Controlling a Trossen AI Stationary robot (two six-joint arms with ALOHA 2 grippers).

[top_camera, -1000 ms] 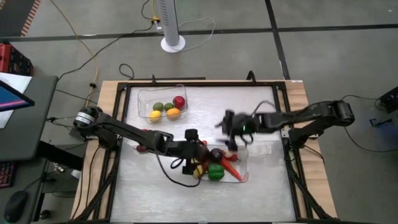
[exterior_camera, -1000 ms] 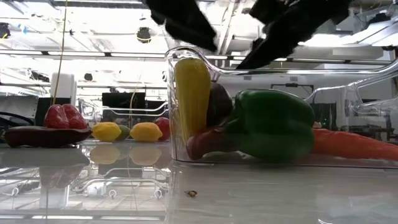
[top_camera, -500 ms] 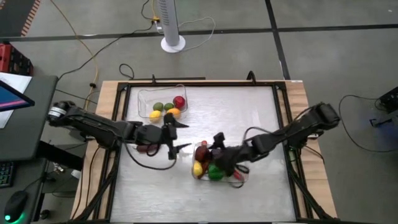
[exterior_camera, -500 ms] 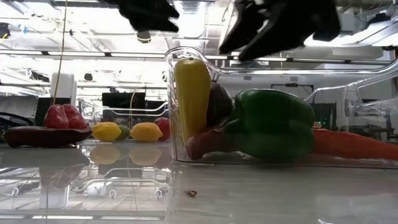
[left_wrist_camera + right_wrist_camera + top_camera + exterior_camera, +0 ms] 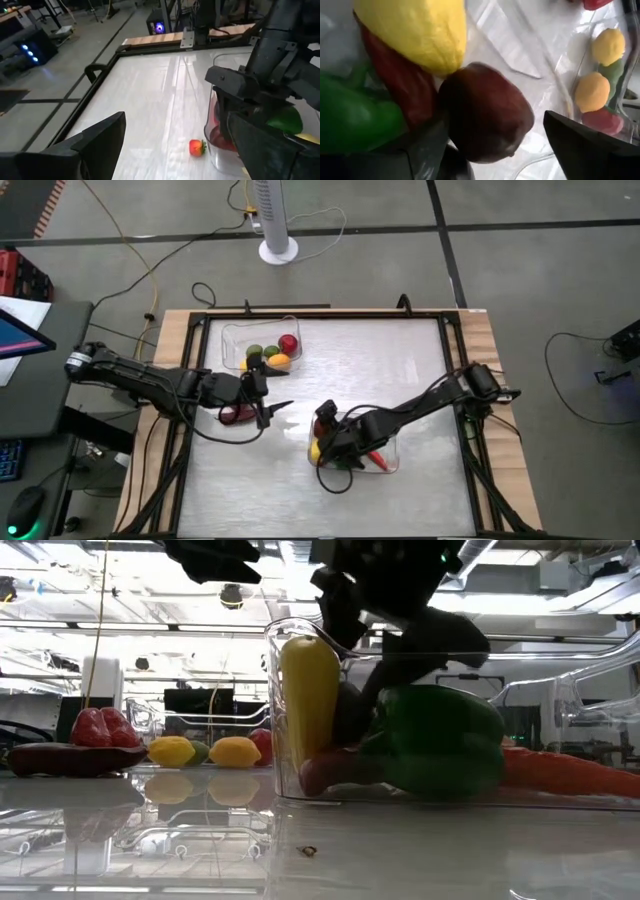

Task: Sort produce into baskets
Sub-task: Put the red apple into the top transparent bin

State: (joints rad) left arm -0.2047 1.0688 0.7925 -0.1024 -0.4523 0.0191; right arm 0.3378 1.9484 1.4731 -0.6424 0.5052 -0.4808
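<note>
- The near basket [image 5: 388, 464], a clear tray at about 5 o'clock from the table's centre, holds a yellow long piece [image 5: 309, 700] standing on end against its end wall, a green pepper [image 5: 440, 740], and a carrot [image 5: 565, 772] lying flat with its long axis along the tray.
- A dark red round fruit [image 5: 485, 112] sits in that tray against the yellow piece.
- The right gripper [image 5: 327, 442] reaches into the tray's end toward the table's middle, fingers spread apart, the dark red fruit just ahead between them; nothing is clamped.
- The far basket [image 5: 232, 332], at 11 o'clock, holds yellow, green and red round pieces.
- The left gripper [image 5: 272, 412] hovers at 9 o'clock of the near basket, fingers apart and empty, pointing toward that tray.
- A dark purple long piece [image 5: 238, 415] lies on the table [image 5: 420, 370] beside the left arm.
- A small strawberry [image 5: 197, 147] lies just outside the near basket's wall.
- Bare tabletop spreads at 1 to 3 o'clock, up to the black frame.
</note>
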